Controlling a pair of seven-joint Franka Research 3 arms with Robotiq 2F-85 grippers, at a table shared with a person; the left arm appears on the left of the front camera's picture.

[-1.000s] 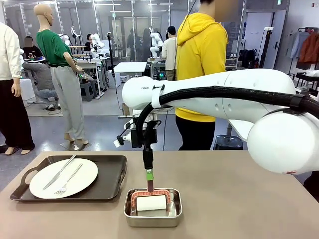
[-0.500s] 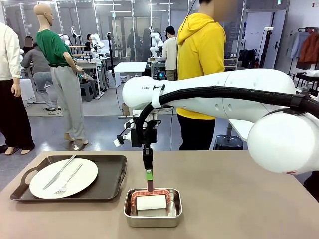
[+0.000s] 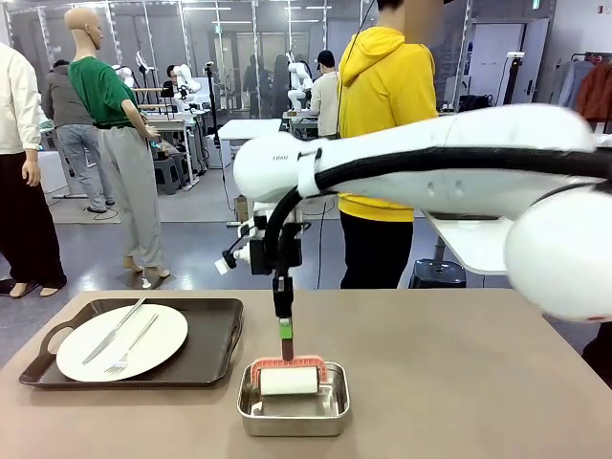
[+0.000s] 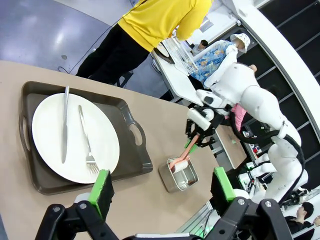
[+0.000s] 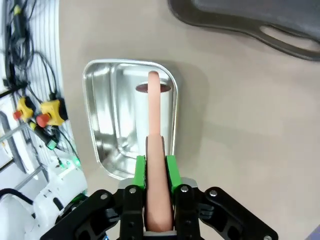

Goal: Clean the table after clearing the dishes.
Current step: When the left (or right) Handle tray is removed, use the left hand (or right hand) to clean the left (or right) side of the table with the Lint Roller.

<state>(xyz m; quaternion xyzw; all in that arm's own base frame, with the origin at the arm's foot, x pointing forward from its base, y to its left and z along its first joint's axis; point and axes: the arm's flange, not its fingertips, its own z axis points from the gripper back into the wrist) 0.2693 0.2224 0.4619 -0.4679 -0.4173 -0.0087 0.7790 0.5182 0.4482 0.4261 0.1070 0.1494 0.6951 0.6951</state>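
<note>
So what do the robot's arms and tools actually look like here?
The right arm is glossy white and rounded, with a black ribbed cable strapped along it and small dark lettering near the wrist. The right tool is black with green pads. The left tool looks the same: black links, green pads.

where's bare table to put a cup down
The grey-brown table is bare right of the square steel pan, out to its right edge. There is also a front-left strip in front of the dark brown handled tray. The gap between tray and pan is tight.
</note>
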